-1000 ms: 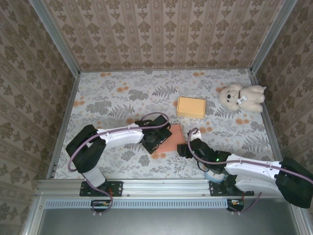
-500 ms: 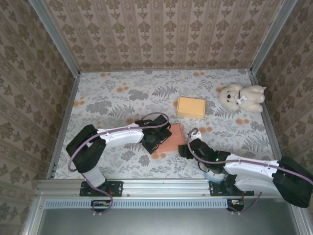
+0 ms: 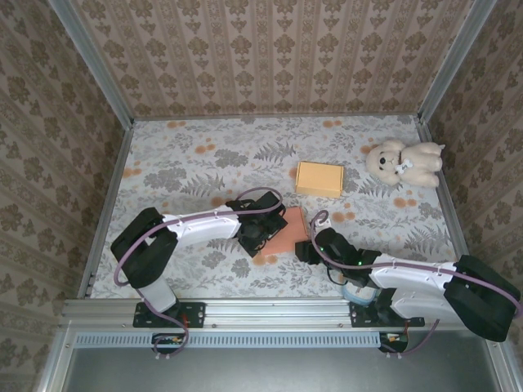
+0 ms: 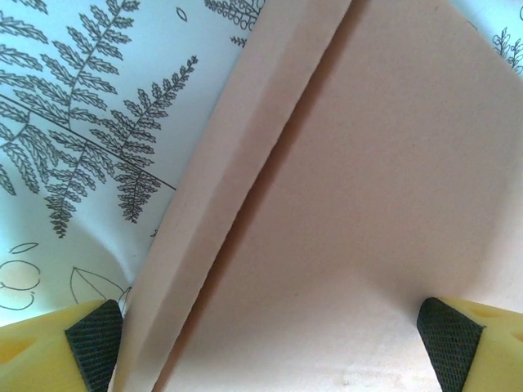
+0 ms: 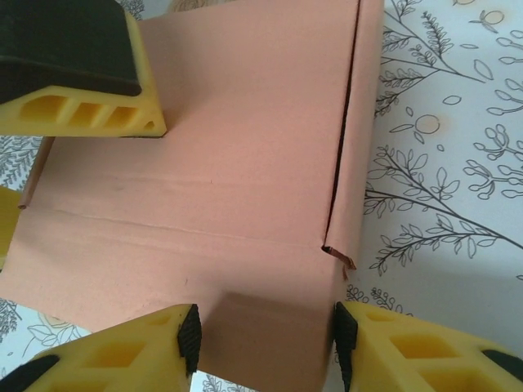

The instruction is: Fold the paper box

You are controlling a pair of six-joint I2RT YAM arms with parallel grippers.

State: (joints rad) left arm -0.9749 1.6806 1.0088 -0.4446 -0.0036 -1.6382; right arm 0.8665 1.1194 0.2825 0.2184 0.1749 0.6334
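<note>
On the table [image 3: 180, 163], pink paper box [image 3: 288, 230] lies diagonally.

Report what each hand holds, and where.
Left hand: open, holds nothing. Right hand: pads flank a flap of the box, at one corner; a firm grip cannot be told.

L pincer [image 4: 271, 339] wide open; R pincer [image 5: 265, 336] part-closed.
</note>
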